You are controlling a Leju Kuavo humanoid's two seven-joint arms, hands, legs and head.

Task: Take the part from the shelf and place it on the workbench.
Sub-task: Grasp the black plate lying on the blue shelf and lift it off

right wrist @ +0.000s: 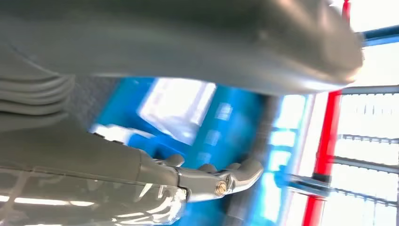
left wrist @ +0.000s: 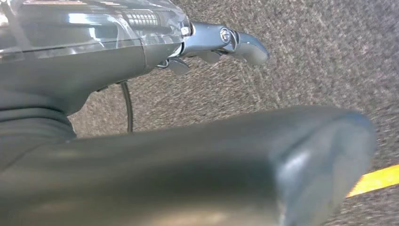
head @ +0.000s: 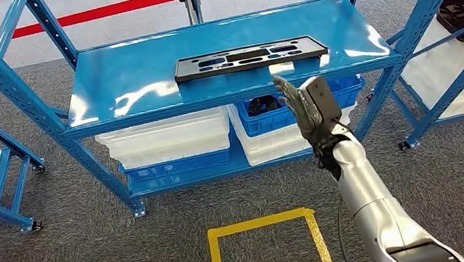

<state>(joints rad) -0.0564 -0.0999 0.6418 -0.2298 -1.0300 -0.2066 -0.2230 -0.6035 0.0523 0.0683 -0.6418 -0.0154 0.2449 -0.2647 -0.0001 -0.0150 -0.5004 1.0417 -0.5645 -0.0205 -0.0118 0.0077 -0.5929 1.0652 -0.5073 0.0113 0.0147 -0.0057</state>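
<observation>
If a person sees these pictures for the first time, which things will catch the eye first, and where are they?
First comes the bright blue shelf in the middle of the head view, with a flat black part lying alone on its top board. Next is the silver right arm rising from below, its right hand open in front of the shelf edge, just below the part and not touching it. White and blue bins are stacked on the lower board.

No text, label, brand or number can be read on any surface here, near the fingers or away from them.
</observation>
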